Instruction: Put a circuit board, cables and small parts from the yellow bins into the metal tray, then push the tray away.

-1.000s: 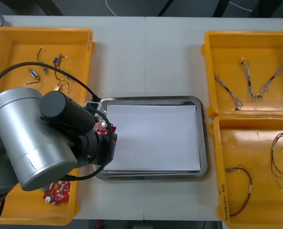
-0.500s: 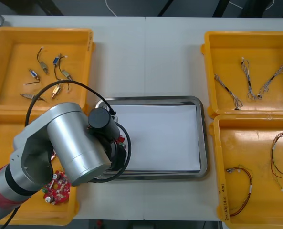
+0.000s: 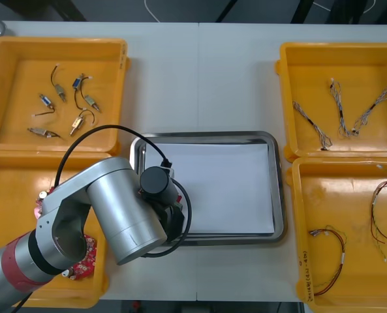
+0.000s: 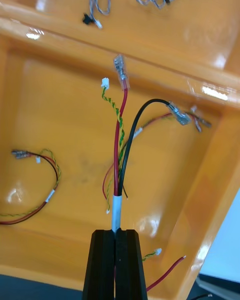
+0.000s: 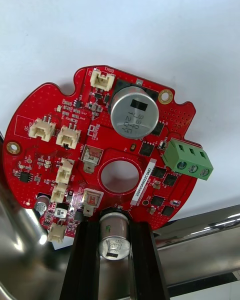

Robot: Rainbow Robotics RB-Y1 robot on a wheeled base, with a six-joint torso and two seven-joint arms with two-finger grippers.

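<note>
Moved: the left arm (image 3: 118,218) swings right from the near-left yellow bin (image 3: 4,195) to the near-left corner of the metal tray (image 3: 279,195).
Circuit board: the circuit board (image 5: 100,140) hangs over the tray's white inside, just past the rim, with the left hand (image 5: 114,226) clamped on its edge.
Meaning: the board looks ready to be lowered and released.
Right hand: the right hand (image 4: 116,237) pinches a red and black cable (image 4: 120,150) above the near-right bin (image 4: 45,130).
</note>
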